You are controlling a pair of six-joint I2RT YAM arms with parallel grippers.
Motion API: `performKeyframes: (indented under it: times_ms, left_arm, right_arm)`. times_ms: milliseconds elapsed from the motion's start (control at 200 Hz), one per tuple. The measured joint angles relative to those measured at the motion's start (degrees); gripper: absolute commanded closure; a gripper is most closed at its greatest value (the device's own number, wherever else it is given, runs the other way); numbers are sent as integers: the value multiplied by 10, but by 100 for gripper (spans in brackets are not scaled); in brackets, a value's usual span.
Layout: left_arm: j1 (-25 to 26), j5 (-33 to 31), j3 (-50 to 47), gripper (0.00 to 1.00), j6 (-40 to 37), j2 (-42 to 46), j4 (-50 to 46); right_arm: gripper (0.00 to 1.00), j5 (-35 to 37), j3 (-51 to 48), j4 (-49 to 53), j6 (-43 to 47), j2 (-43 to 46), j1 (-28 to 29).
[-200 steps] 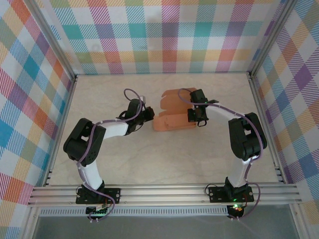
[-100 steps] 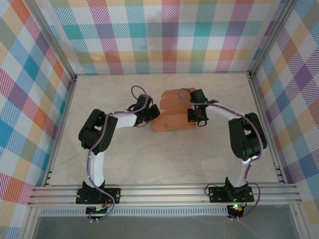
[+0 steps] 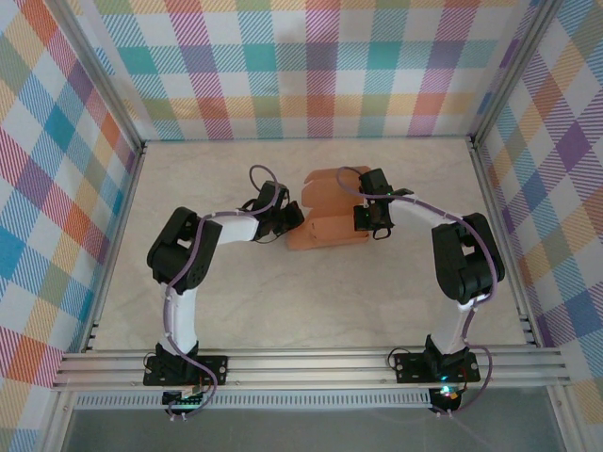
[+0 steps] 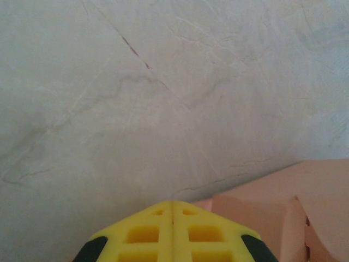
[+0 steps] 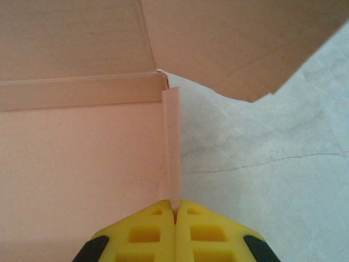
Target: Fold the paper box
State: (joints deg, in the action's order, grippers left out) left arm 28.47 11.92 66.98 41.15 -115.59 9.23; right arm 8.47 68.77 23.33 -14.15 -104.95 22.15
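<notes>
Mid-table, the paper box sits half-formed; one side wall stands, pinched edge-on by the right gripper at the box's right side; the left gripper, clenched on nothing, noses in just beside the left edge; the far flap lies unfolded, so most of the folding looks undone.

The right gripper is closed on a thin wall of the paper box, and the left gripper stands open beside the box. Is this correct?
Not fully. The left gripper is shut, not open: the left wrist view shows its fingers pressed together, empty, beside the paper box. The right gripper does pinch the wall.
</notes>
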Motion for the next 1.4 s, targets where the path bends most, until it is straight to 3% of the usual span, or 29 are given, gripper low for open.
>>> performKeyframes:
  times_ms: [270, 800, 1400]
  left_arm:
    - [0, -42, -37, 100, 0, 49, -12]
    - [9, 23, -43, 100, 66, 32, 49]
    - [26, 37, -5, 100, 105, -31, 80]
  right_arm:
    - [100, 0, 0, 0, -1, 0, 0]
    - [100, -2, 0, -2, -4, 0, 0]
    - [100, -41, -7, -25, -4, -1, 0]
